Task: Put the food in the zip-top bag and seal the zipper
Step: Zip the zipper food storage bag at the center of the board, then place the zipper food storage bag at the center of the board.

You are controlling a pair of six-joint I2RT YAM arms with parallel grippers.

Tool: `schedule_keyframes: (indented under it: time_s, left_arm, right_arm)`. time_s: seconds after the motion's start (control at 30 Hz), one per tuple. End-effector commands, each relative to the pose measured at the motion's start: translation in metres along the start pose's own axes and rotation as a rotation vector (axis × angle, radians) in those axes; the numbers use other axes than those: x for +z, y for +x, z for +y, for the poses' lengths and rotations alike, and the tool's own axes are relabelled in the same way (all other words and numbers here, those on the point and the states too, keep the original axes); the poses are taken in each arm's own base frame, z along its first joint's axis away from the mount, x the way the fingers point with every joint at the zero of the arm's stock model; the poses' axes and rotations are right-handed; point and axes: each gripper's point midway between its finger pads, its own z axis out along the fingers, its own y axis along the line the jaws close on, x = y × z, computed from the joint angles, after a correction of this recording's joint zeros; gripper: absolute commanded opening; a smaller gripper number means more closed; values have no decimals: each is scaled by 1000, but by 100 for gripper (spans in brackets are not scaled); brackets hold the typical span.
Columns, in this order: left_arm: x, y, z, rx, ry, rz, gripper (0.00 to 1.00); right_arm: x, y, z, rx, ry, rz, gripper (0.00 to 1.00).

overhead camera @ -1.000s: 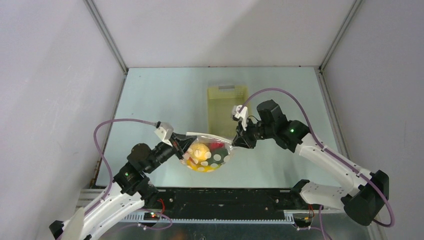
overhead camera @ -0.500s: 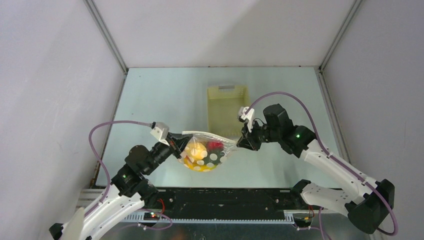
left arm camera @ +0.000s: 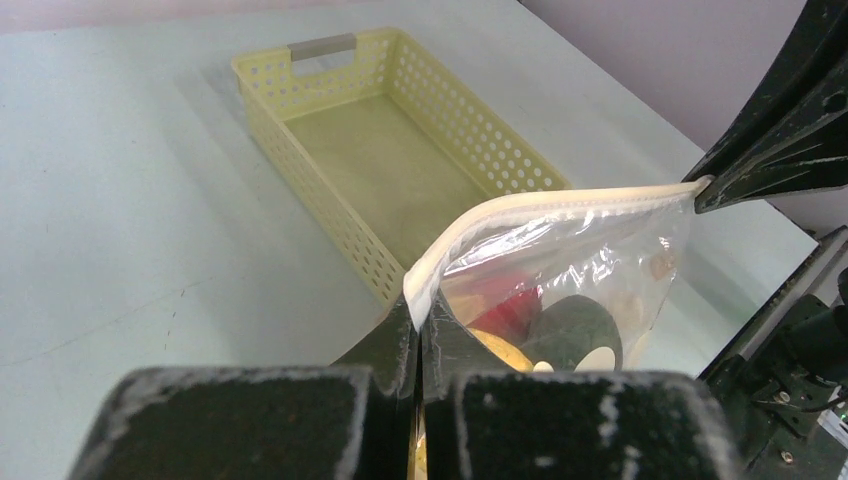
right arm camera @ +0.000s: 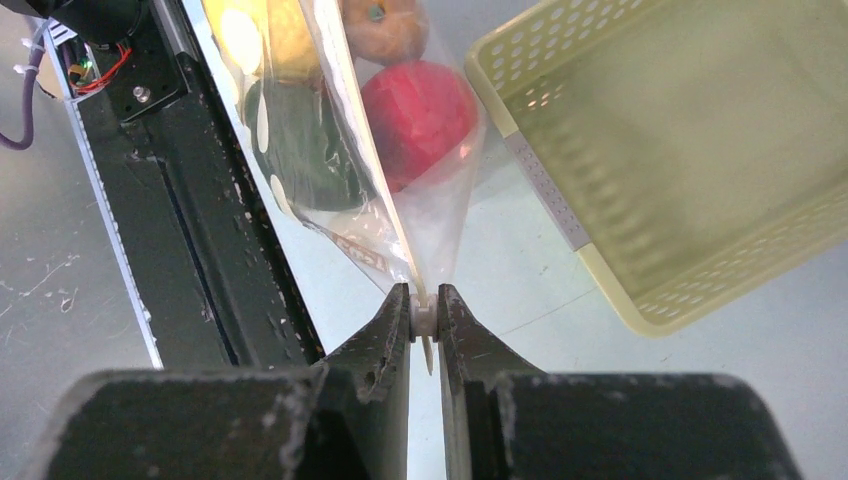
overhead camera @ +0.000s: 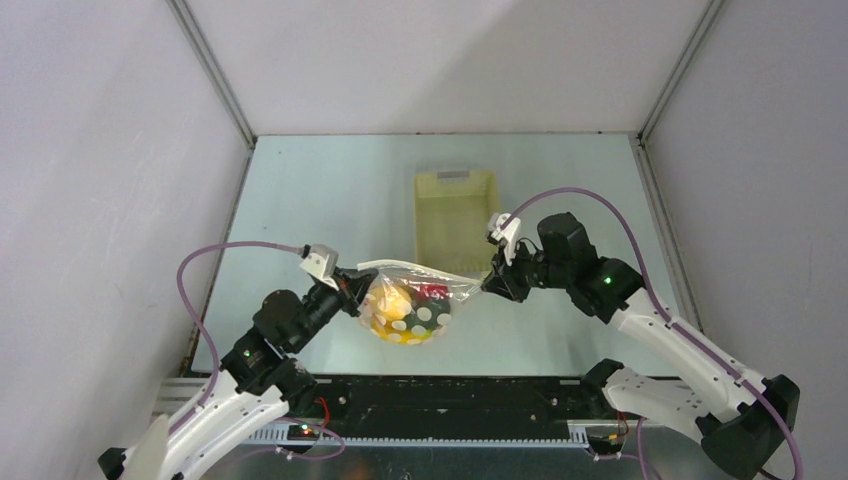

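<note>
The zip-top bag (overhead camera: pixel 405 308) hangs stretched between both grippers just above the table, with the food inside. Through the plastic I see a red fruit (right arm camera: pixel 418 110), a dark green piece (right arm camera: pixel 300 140), an orange piece (right arm camera: pixel 385 30) and yellow pieces (overhead camera: pixel 392 300). My left gripper (left arm camera: pixel 418 318) is shut on the bag's left top corner, at the end of the zipper (left arm camera: pixel 540 205). My right gripper (right arm camera: pixel 424 312) is shut on the small white slider at the zipper's right end (overhead camera: pixel 478 286). The white strip runs taut between the two.
The pale yellow perforated basket (overhead camera: pixel 455 215) stands just behind the bag, with nothing in it. The black base rail (right arm camera: pixel 190 200) runs along the table's near edge, below the bag. The enclosure walls stand on the left, right and back.
My right gripper has travelled to the right along the zipper, drawing the strip out longer and tauter. The left gripper has kept its hold and shifted only slightly.
</note>
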Motion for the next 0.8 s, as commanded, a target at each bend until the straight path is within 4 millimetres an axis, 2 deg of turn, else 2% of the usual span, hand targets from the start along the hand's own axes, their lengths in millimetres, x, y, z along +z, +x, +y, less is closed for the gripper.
schedule_keyframes:
  time_s: [0.0, 0.1, 0.2, 0.23, 0.27, 0.3, 0.37, 0.6, 0.67, 0.77]
  left_arm:
    - [-7, -32, 14, -7, -94, -93, 0]
    - [-8, -32, 12, -13, -81, -97, 0]
    - [-8, -31, -3, -13, 4, -88, 3]
    - [-8, -32, -8, -12, 30, -86, 25]
    - [-8, -30, -14, -11, 62, -74, 42]
    - [-8, -31, -16, -19, 70, -71, 79]
    - [-6, -30, -19, -29, 79, -58, 97]
    - [-3, -33, -17, -47, 58, -40, 100]
    - [-4, -36, -18, -47, 59, -48, 100]
    - [-7, -40, -14, -56, 35, -69, 100]
  right_arm:
    - [-12, 7, -7, 10, 63, 14, 0]
    - [-13, 2, -3, 8, 45, -6, 0]
    - [-13, -4, -1, 13, 41, -34, 0]
    - [-14, -9, 0, 19, 39, -54, 0]
    - [-17, -13, 2, 20, 31, -72, 0]
    - [-17, -18, 4, 33, 26, -91, 0]
    - [-21, -27, 10, 50, 10, -131, 0]
    - [-45, -47, 3, 103, 116, -241, 0]
    - [-54, -46, -4, 119, 174, -249, 0]
    - [-68, -42, -25, 177, 320, -260, 0]
